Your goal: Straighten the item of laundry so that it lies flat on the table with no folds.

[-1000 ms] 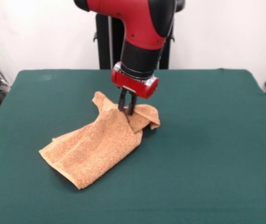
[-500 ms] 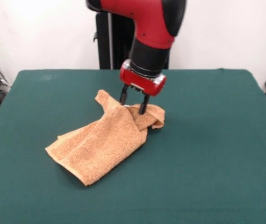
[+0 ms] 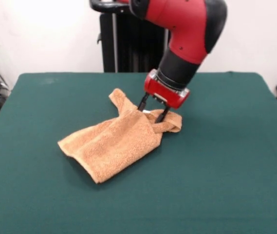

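Red and black arm descending at a tilt from above the table (image 3: 235, 161). Gripper (image 3: 151, 111), fingers spread apart, meets the rumpled far end of the orange-tan towel (image 3: 114, 144); the towel's flatter end lies nearer the table's front edge.

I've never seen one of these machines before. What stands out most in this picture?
A big red and black arm comes down from the top, its end effector pressed into an orange-tan towel, fingers spread apart. The towel lies rumpled and folded near the middle of a wide dark green table, with one corner sticking up toward the far side.
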You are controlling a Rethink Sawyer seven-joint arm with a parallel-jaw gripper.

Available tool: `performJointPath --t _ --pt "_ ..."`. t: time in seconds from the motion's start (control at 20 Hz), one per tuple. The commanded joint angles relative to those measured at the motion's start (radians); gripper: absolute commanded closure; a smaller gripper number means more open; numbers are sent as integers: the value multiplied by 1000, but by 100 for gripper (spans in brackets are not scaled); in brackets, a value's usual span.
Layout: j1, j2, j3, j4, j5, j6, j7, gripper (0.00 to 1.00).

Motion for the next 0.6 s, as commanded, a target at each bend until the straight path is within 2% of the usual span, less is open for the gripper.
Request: performJointPath --t 0.05,0.4,0.6 --pt "111 289 -35 -103 197 -233 352 0" --pt "65 305 20 -107 224 -295 287 0" --pt "6 284 93 -102 178 -369 245 0"
